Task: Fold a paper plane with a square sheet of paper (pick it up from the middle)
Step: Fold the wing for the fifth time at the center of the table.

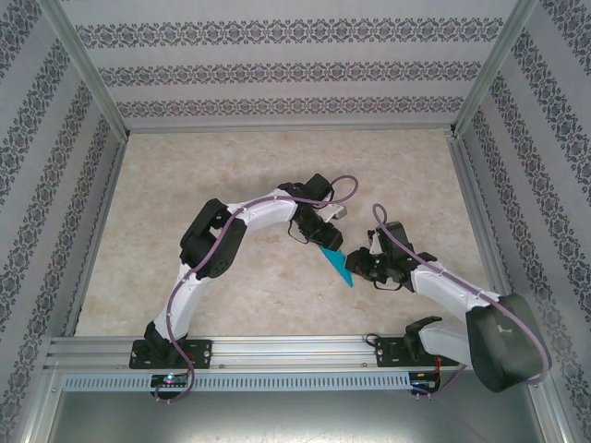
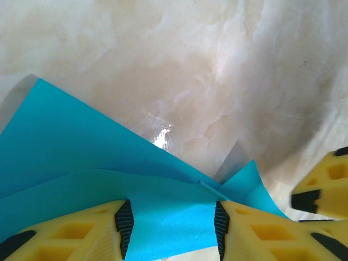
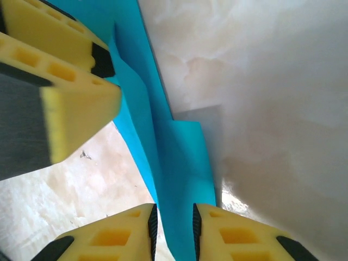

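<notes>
Above the table (image 1: 185, 166), left gripper (image 2: 171, 224) is part open at paper plane (image 2: 81, 157); right gripper (image 3: 175, 224) straddles it.

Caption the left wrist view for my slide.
Folded teal paper spans between the left gripper's pads over the marbled table.

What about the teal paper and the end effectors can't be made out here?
- Top external: folds of the teal paper, too small and partly under the left end effector.
- Left wrist: whether the left end effector touches the paper; the bottom edge crops its fingers.
- Right wrist: whether the right end effector touches the paper with its pads; cropped likewise.
</notes>
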You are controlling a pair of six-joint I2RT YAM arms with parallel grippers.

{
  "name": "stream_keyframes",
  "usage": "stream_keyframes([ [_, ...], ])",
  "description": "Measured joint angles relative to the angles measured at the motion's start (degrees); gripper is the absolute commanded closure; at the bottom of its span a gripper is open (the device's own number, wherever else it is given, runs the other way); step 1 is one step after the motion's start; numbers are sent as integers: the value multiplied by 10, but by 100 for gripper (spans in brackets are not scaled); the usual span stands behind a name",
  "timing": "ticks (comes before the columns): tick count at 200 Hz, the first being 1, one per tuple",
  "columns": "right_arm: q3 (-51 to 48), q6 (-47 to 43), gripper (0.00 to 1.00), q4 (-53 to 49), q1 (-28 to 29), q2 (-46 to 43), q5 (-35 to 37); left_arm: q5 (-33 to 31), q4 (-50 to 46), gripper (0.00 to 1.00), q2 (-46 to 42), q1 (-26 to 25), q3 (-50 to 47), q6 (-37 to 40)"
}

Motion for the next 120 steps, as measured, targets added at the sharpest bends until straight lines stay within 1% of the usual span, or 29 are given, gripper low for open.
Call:
stream_keyframes([
  [24,12,-9,76,-33,10,-20,21,0,-1,51,3,1,4,0],
  [42,12,-10,79,-50,37,-26,33,1,-1,51,3,1,4,0],
  [59,15,-10,80,-52,63,-21,36,3,-1,51,4,1,4,0],
  [92,22,-10,78,-51,75,10,52,3,-2,51,4,1,4,0],
  [120,44,-24,72,-65,89,34,82,3,-2,51,4,1,4,0],
])
